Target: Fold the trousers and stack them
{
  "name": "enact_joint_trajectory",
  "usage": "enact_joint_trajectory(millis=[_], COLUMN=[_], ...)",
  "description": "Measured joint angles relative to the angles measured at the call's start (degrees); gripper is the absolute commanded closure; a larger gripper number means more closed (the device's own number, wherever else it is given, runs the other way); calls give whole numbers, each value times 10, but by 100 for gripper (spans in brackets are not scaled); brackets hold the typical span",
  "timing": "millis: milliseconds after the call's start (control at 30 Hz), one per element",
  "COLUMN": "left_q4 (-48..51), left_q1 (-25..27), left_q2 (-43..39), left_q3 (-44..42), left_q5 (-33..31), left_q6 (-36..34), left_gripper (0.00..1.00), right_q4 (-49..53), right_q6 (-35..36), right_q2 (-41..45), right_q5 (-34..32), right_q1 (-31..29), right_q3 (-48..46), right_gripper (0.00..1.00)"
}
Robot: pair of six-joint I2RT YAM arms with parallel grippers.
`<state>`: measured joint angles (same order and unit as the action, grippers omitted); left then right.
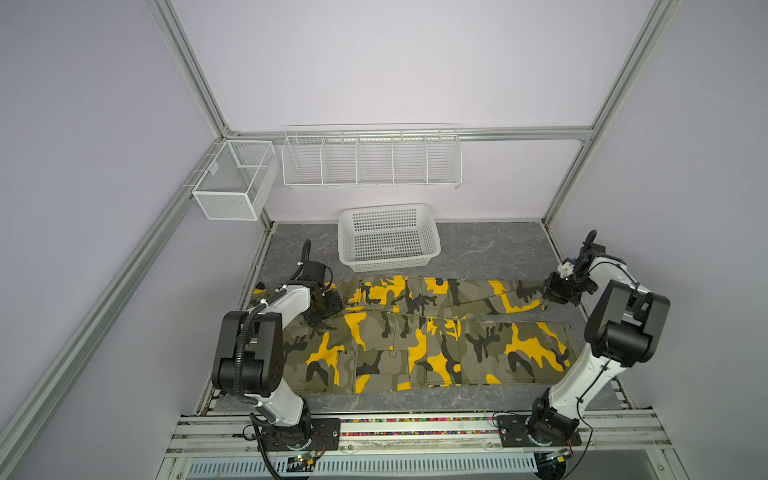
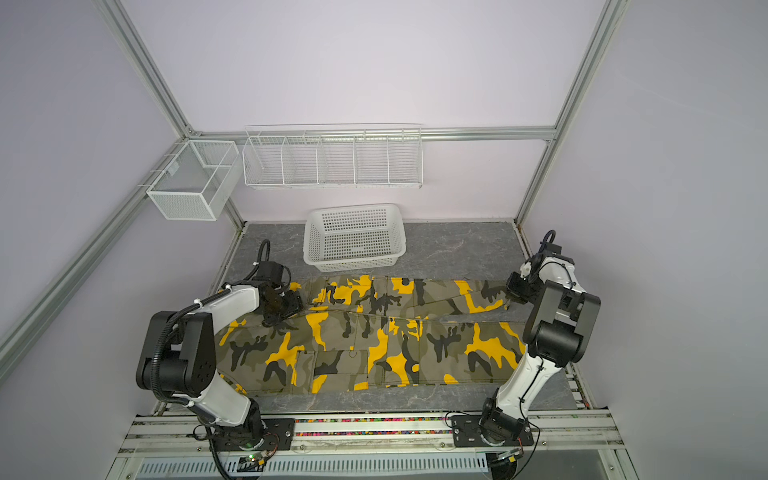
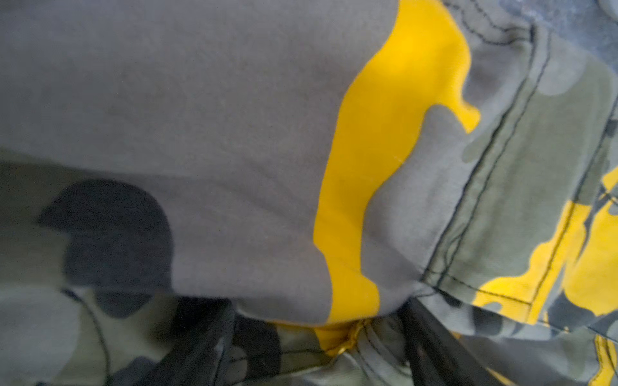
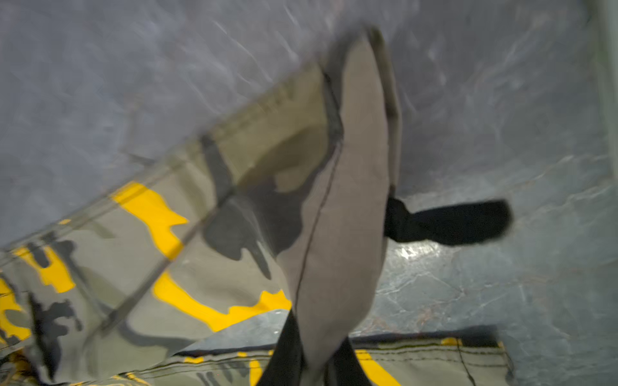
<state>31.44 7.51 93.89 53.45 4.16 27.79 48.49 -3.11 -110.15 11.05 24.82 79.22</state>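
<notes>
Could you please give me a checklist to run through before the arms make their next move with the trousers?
1. Right gripper pinching the trousers at the far leg's hem: ok, cloth sits between its jaws.
2. Left gripper gripping the waist end: not ok, jaws stand wide apart.
3. Near leg flat on the table: ok.
4. Basket clear of the trousers: ok, a thin strip of table shows between them.
5. Basket empty: ok.
</notes>
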Motion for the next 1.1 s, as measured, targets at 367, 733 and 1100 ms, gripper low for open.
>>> enact_joint_trajectory(millis=[367,733,1100], left_q4=[66,96,96], left_q1=[0,0,-4], left_q2=[-21,-21,3], left_q3=[47,113,115], left_q5=[8,8,5], left_q6=[-3,-18,-35], left_gripper=[18,18,18], right_q4=[47,37,13], right_q6=[18,14,16], right_q2=[35,10,-80], right_q5=[-106,-55,-59], right_q1=[-13,-69,-74], right_q3=[73,96,85], right_gripper=[49,48,43])
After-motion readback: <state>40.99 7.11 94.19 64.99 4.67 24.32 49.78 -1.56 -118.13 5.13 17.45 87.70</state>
